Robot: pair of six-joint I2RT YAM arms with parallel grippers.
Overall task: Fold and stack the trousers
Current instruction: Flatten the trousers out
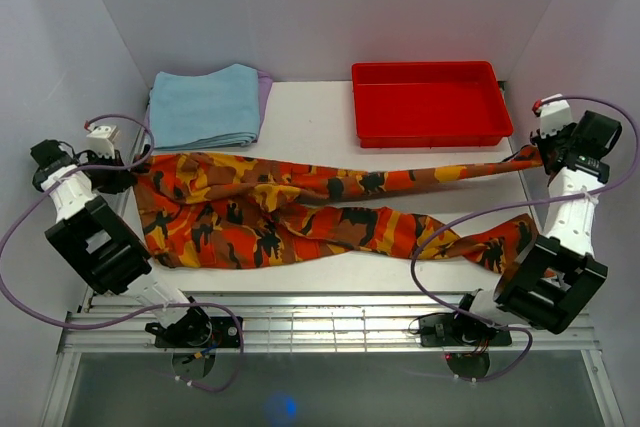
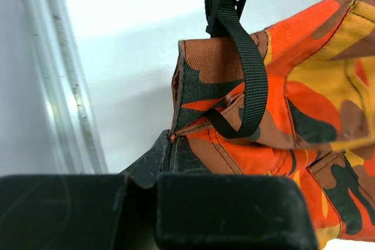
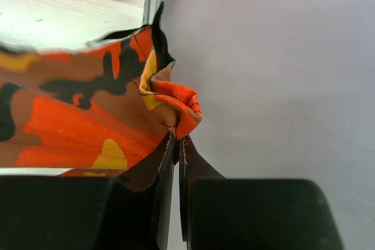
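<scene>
The camouflage trousers (image 1: 300, 212) lie stretched across the table, waist at the left and legs running right. My left gripper (image 1: 128, 179) is shut on the waistband corner (image 2: 193, 112), where a black webbing loop (image 2: 246, 68) hangs. My right gripper (image 1: 532, 155) is shut on the hem of the far leg (image 3: 176, 106), lifted by the right wall. The near leg's end (image 1: 495, 247) rests on the table by the right arm.
A folded light blue cloth (image 1: 205, 105) lies at the back left. A red plastic tray (image 1: 430, 102) stands at the back right. White walls close in on both sides, and a metal rail (image 1: 320, 322) runs along the near edge.
</scene>
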